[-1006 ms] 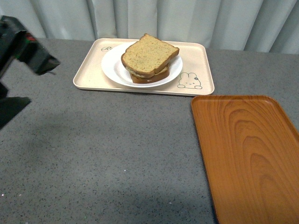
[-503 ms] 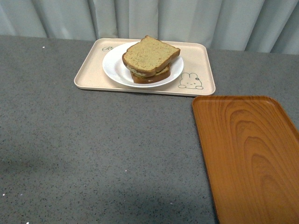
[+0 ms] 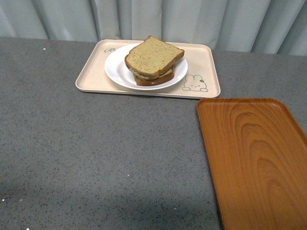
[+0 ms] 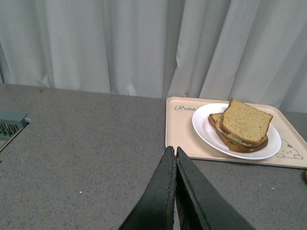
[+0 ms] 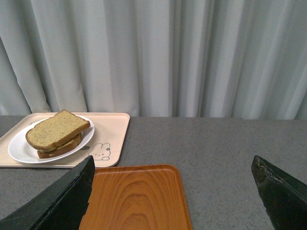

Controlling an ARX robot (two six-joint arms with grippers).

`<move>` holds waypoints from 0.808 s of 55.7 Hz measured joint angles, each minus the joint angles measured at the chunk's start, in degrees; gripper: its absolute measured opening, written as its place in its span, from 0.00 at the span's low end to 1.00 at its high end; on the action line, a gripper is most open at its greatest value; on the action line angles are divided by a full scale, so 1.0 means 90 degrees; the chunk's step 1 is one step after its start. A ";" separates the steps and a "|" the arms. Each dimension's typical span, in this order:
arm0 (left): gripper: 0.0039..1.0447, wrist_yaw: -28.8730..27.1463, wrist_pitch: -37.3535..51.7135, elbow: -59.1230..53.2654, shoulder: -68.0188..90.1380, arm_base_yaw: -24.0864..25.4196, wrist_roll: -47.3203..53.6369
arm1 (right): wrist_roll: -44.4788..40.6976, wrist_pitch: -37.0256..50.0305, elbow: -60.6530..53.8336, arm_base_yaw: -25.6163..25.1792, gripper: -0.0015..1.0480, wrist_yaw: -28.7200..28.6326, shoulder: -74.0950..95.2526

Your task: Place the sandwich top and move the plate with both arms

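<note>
The sandwich top (image 3: 153,56), a tan speckled slice with a brown crust, lies on a thicker lower slice on the round white plate (image 3: 117,72). It also shows in the left wrist view (image 4: 244,122) and the right wrist view (image 5: 56,129). Neither arm shows in the front view. My left gripper (image 4: 173,152) is shut and empty above the grey table, short of the plate (image 4: 206,132). My right gripper (image 5: 172,167) is open and empty, its fingers (image 5: 72,194) wide apart above the orange tray, far from the plate (image 5: 19,148).
The plate stands on a beige rabbit-print tray (image 3: 201,84) at the back of the grey table (image 3: 96,143). An orange wood-grain tray (image 3: 254,158) lies at the front right. Grey curtains (image 3: 192,19) hang behind. A grey-green device (image 4: 9,125) sits at the table's left edge.
A moment ago my left arm showed at the far left of the front view; it has withdrawn out of that view. The sandwich and plate have not moved.
</note>
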 joint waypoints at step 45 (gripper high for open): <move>0.04 0.0002 -0.2582 -0.0005 -0.2812 0.0000 0.0000 | 0.0000 0.0000 0.0000 0.0000 0.91 0.0000 0.0000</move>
